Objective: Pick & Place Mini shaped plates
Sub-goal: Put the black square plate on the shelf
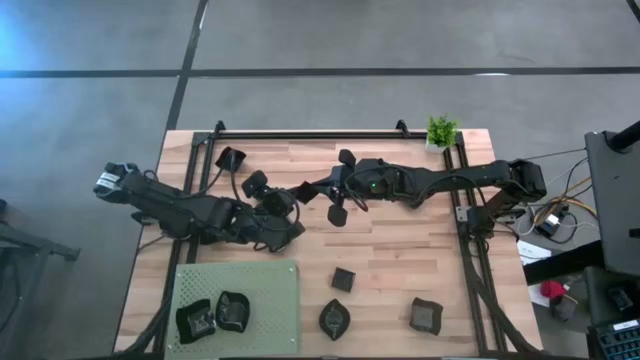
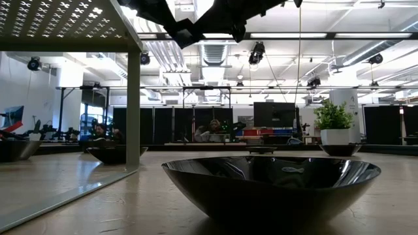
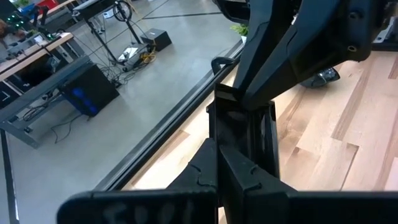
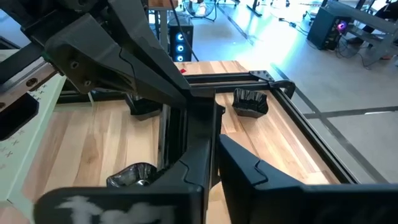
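A wooden desk carries black mini plates: three near its front edge, two on the green mat. Above mid-desk, the shut left hand meets the right hand, apparently passing something unseen; I cannot tell its opening.

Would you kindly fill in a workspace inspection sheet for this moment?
Surface: wooden table, bare boards in the middle.
Job's things: two black plates on the green mat; three more plates on the wood to the right of the mat.
Clutter: small potted plant at the table's far right corner.
Tools: left tool shut, meeting the right tool above the table's middle.
Cables: loose wires to the right of the table.
Surroundings: grey floor; people seated far behind.
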